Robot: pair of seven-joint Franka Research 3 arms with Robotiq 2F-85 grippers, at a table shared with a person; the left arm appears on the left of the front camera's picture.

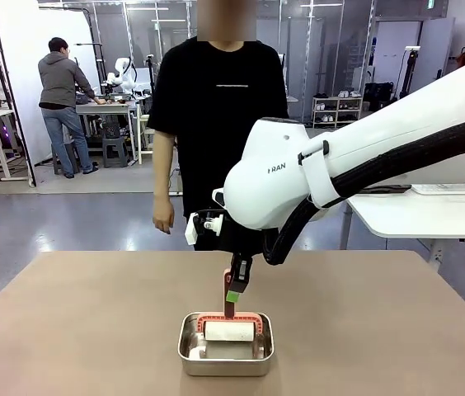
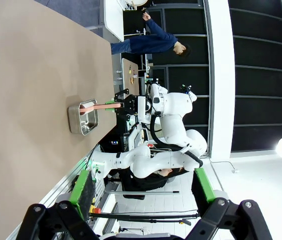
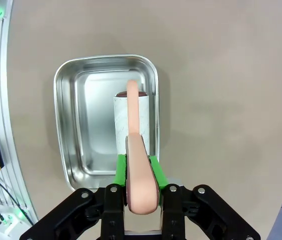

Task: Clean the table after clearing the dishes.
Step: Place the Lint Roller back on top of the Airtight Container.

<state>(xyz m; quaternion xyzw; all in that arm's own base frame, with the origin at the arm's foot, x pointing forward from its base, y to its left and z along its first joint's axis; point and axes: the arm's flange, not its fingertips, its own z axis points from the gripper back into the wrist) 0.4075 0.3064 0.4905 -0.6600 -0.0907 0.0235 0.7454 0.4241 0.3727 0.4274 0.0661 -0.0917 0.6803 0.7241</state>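
Right now the right end effector clamps the salmon-pink handle of a white lint roller over the steel pan on the tan-brown table; the left end effector gapes wide, holding nothing.

My right gripper points straight down, jaws clamped; my left gripper hangs aloft, jaws spread wide.

Grey floor, white side table, far shelving
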